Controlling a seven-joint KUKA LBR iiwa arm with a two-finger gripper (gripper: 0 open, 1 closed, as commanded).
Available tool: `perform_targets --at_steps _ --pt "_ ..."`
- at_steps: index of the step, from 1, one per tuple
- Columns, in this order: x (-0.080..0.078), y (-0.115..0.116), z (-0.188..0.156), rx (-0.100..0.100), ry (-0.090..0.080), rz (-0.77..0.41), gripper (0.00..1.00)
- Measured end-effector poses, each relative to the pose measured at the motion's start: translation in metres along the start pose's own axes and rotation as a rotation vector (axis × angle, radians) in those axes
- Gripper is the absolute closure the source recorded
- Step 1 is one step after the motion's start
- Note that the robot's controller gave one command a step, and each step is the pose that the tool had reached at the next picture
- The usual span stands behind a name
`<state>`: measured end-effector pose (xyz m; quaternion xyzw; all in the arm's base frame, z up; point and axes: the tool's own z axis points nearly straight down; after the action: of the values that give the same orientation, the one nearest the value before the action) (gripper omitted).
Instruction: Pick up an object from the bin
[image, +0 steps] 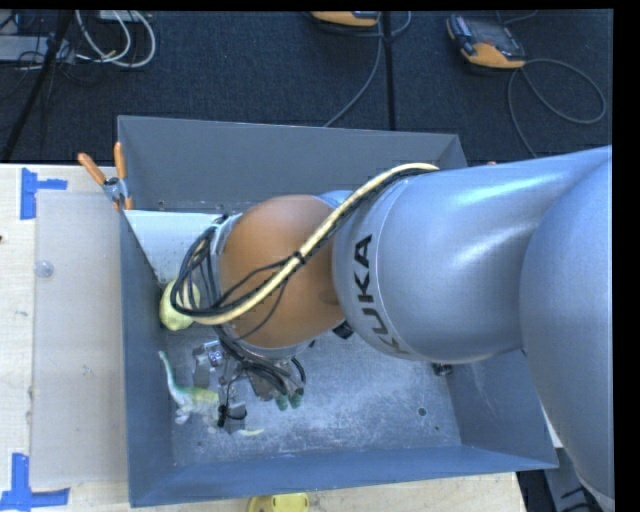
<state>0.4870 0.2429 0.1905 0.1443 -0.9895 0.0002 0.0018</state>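
Observation:
My gripper (238, 380) hangs low over the front left part of the bin, under the arm's orange cover. Just left of it lies a thin pale green strip (172, 378) with a yellow-green end (203, 396). A small dark piece (229, 414) at the lower end is part of the gripper. A small green bit (292, 401) shows at its right side. Further up on the left, a yellow-green rounded thing (174, 316) peeks out from under the cover; most of it is hidden.
The arm and its orange cover with black and yellow cables hide the middle and back of the bin. A white sloped sheet lies in the back left corner. Bare dusty bin floor stretches to the right front.

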Motion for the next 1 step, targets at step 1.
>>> perform_targets --at_steps 1 --pt "0.0 -0.0002 0.0 0.0 0.0 0.001 1.0"
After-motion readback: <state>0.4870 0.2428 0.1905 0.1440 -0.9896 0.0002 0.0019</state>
